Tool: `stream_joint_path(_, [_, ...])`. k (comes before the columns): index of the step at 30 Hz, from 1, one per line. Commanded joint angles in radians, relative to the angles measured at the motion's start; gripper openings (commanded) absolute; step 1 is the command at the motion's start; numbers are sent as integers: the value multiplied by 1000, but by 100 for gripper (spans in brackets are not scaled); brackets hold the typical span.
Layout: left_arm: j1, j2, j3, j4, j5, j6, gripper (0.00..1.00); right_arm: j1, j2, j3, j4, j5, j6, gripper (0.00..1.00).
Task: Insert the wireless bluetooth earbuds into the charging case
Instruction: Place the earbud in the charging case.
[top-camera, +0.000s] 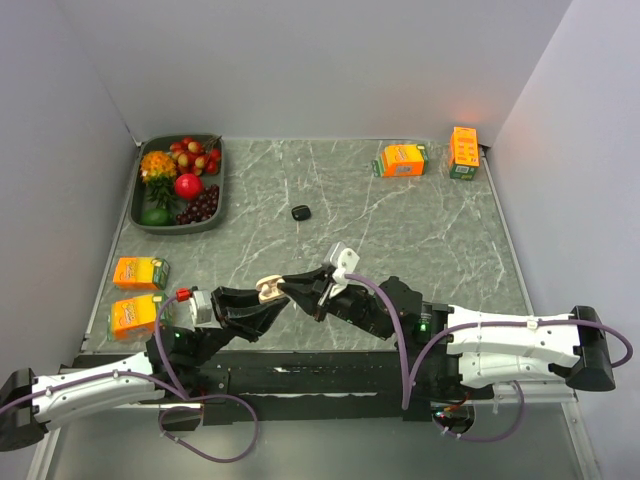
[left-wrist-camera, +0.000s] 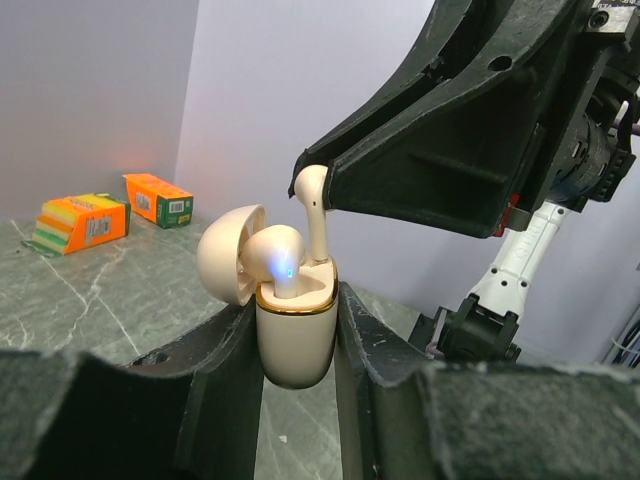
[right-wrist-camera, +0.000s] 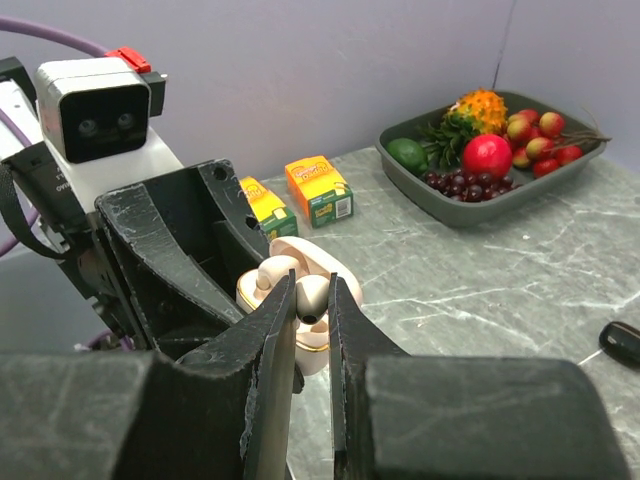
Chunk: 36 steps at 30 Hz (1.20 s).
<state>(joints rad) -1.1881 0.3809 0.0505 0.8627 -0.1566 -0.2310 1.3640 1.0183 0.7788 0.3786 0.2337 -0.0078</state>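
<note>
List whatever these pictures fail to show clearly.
- Left wrist: held bud stem's end, hidden inside the case.
- Right wrist: held bud mostly hidden by the right hand.
- Top view: both too small to tell apart.
- Black item: cut off by the right wrist view's edge, tiny from above.

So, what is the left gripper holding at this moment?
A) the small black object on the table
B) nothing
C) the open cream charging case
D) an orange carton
C: the left gripper is shut on the sides of the charging case, lid open; the right gripper holds a cream earbud.
</note>
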Motion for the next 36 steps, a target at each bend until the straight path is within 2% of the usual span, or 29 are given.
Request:
stream_joint_path(1, [-4, -10, 37, 45, -14, -16, 1, 9, -14, -10, 8, 12, 35, 0])
stream_joint_path(19, [-4, -7, 37, 50, -8, -16, 1, 10, 14, 10, -7, 45, 45, 0])
stream_joint_path(21, [-4, -7, 37, 50, -9, -14, 1, 10, 14, 26, -45, 52, 55, 7])
stream_joint_path(22, [-4, -8, 37, 52, -9, -14, 1, 10, 16, 31, -56, 58, 60, 14])
stream_joint_path(25, [-4, -5, 35, 56, -12, -11, 1, 9, 9, 36, -69, 64, 65, 20])
stream_joint_path(36, [-4, -7, 34, 64, -24, -8, 1, 7, -33, 2, -52, 98, 69, 16])
